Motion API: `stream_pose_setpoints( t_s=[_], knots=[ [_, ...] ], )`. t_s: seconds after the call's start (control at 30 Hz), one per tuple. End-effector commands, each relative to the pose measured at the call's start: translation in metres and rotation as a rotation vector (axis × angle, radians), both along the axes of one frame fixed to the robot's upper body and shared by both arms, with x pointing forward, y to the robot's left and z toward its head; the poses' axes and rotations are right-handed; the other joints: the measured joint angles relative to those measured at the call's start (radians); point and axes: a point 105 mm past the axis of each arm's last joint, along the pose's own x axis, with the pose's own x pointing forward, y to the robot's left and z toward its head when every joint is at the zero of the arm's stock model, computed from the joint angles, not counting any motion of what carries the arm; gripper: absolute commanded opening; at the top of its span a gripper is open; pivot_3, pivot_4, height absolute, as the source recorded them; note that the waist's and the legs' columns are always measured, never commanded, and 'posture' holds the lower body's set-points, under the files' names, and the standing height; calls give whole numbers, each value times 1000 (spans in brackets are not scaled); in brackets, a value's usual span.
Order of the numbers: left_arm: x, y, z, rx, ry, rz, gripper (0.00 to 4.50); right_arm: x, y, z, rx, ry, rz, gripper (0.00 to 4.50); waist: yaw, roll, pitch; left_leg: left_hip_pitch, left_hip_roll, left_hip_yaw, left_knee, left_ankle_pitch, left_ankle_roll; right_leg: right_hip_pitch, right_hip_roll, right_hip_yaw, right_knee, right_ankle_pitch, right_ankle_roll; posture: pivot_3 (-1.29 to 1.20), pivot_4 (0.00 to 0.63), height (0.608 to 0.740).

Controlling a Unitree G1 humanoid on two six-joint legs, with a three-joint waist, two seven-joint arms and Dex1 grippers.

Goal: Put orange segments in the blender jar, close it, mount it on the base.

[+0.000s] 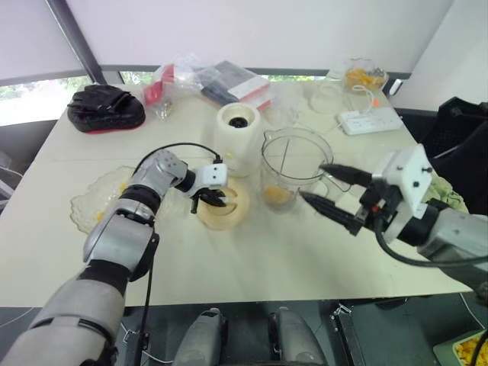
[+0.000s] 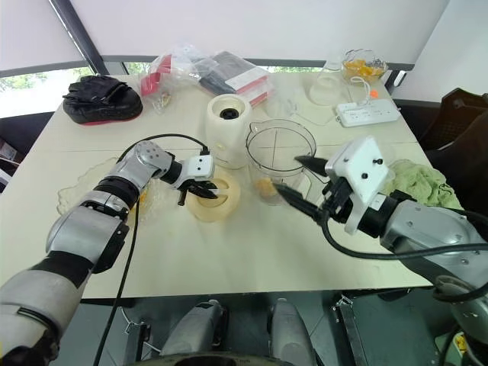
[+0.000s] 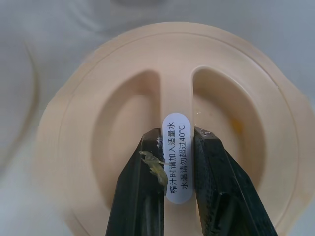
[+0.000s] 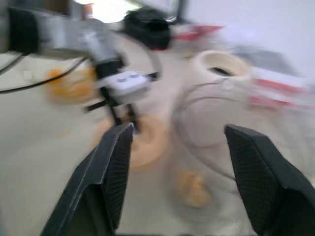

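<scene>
Far left on the desk sits a clear dish w/ orange scraps. Next, the L hand is down on the lid, which lies flat on the desk just left of the jar. Its fingers are pinched onto the lid's centre rib (wrist view shows a bit of pulp stuck to one finger). Behind the lid stands the base, w/ nothing mounted on it. The jar is upright just right of the base, open-topped, w/ segments at the bottom, so loading looks done or nearly so & closing is prob. the step in hand. The R hand is at the jar's right side, fingers spread wide, tips just beside the wall; can't tell if they touch. Risks, as I judge them: the rib is narrow & the grip may be slick from pulp, so the lid could twist or drop on the lift, & if it lands crooked it won't seat. The jar isn't clamped, so a push from the lid, or the R hand bumping it while closing in, could slide or tip it & spill fruit. The base is very near, so a wide swing could knock it.
</scene>
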Motion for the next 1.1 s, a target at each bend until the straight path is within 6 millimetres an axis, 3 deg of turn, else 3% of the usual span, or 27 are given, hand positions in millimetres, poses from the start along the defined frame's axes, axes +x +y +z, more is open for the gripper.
stream_pose_setpoints(
  t_s=[0.03, 0.17, 0.3, 0.57, 1.1],
  knots=[
    [2, -6, 11, -69, -36, -8, 340, 13, -14, 18, 37, -137, -152, 3069, -3, 0, 0, 0, 0, 0, 0, 0, 0, -1, 0, 0, 0, 0, 0, 0, 150, 740],
    [-3, -3, 2, -79, -26, -11, 340, 22, -23, 18, 89, -146, -257, 3069, -4, 0, 0, 0, 0, 1, 0, 1, -1, -1, 0, 1, 1, 0, 0, 0, 150, 740],
    [-7, -2, -6, -81, -17, -11, 340, 18, -21, 7, 125, -65, -268, 3069, -4, 0, 0, 0, 0, 1, -1, 1, -1, -1, 0, 1, 1, 0, 0, 0, 150, 740],
    [-7, -6, -6, -104, -16, -5, 340, -4, -25, -15, 61, 42, -261, 3069, 1, 0, 0, 0, 0, 1, 0, -2, 4, -1, 0, 1, 1, 0, 0, 0, 150, 740],
    [-7, -14, -4, -116, -25, -21, 340, -10, -33, -38, 34, 135, -309, 3069, 2, 0, 0, 0, 0, 1, 0, -2, 4, 0, 0, 1, 1, 0, 0, 0, 150, 740]
  ],
)
